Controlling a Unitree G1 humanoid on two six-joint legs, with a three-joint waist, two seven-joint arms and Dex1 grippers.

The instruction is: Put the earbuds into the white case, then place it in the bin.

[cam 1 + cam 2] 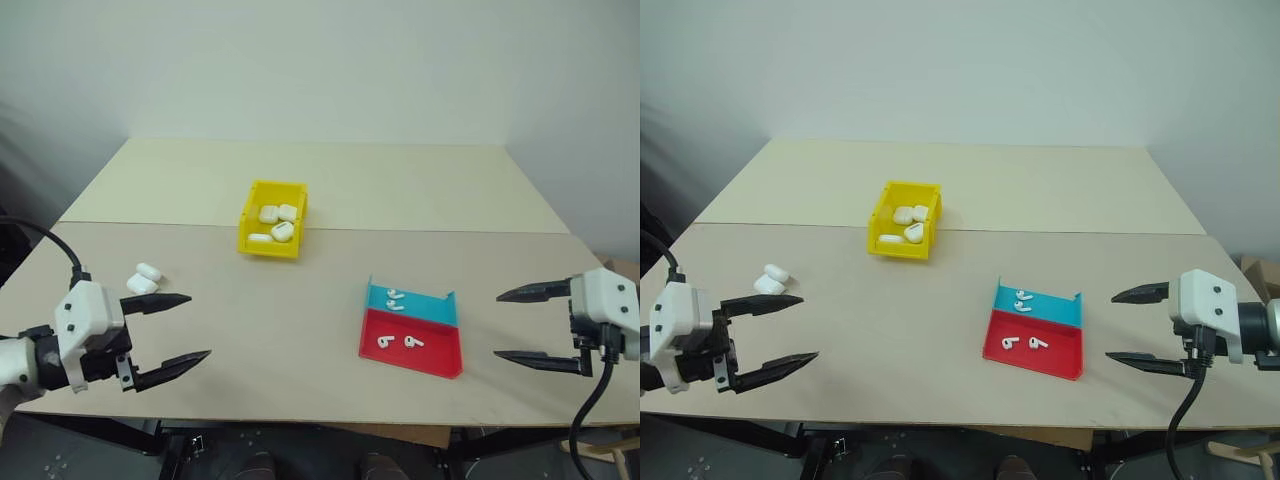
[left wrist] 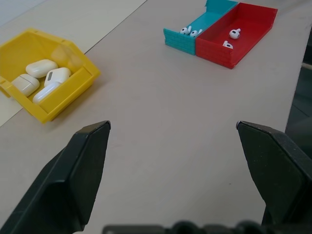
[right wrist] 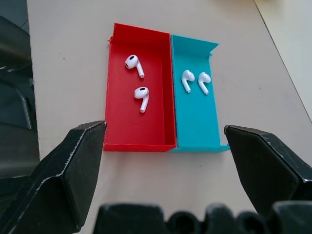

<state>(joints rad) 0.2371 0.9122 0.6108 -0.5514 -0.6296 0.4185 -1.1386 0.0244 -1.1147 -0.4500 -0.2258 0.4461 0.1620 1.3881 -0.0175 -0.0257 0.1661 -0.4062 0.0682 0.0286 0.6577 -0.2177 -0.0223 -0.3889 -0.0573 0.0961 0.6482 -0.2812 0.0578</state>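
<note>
Both tools, left (image 1: 168,335) and right (image 1: 522,325), gape wide, empty. Earbuds (image 3: 138,80) lie in tray (image 1: 440,360) at right tool's 9 o'clock; case (image 1: 144,279) at left tool's 12; bin (image 1: 252,240) beyond. Earbuds look featherlight, glossy, likely slippery; pinch across the head.
</note>
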